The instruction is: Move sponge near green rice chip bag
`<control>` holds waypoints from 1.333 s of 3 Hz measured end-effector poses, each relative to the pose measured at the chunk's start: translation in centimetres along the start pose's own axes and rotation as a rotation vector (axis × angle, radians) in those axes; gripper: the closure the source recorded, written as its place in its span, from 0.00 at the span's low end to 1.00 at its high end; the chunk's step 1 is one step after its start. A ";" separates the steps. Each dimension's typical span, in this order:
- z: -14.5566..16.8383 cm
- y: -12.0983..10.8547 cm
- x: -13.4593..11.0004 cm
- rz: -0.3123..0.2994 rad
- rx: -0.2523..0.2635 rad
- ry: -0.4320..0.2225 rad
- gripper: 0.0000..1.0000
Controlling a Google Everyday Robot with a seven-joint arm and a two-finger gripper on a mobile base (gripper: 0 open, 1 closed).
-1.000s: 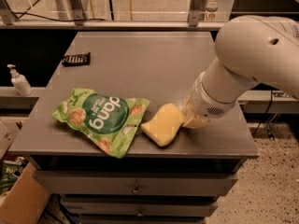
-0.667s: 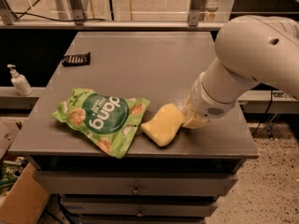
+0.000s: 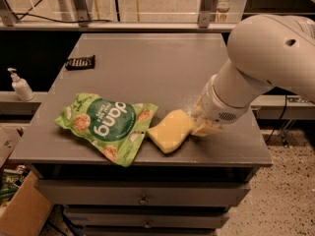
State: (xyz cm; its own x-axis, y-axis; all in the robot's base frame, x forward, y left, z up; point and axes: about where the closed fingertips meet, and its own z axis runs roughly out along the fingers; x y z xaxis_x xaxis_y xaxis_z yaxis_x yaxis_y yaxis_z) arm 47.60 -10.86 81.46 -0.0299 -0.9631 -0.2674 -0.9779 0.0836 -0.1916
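Observation:
The pale yellow sponge (image 3: 170, 130) lies on the grey table (image 3: 147, 63) near its front edge, its left end touching the right edge of the green rice chip bag (image 3: 106, 125). The bag lies flat at the front left with its white "dang" lettering upside down. My gripper (image 3: 201, 126) sits at the sponge's right end, low over the table, mostly hidden under the white arm (image 3: 261, 63).
A small black ridged object (image 3: 80, 62) lies at the table's back left. A white pump bottle (image 3: 20, 85) stands on a ledge to the left. Drawers sit under the table front. A cardboard box (image 3: 19, 205) is on the floor at lower left.

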 end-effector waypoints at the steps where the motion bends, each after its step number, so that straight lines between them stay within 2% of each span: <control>1: -0.6 -0.1 -0.2 0.000 0.000 0.000 0.00; 3: -1.3 -0.5 0.3 0.001 0.003 -0.014 0.00; 4: -3.3 -1.8 2.5 0.026 0.017 -0.056 0.00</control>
State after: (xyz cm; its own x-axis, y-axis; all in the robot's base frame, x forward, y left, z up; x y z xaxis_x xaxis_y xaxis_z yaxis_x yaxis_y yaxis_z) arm 48.57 -14.26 84.25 -0.0435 -0.9448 -0.3247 -0.9732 0.1135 -0.1998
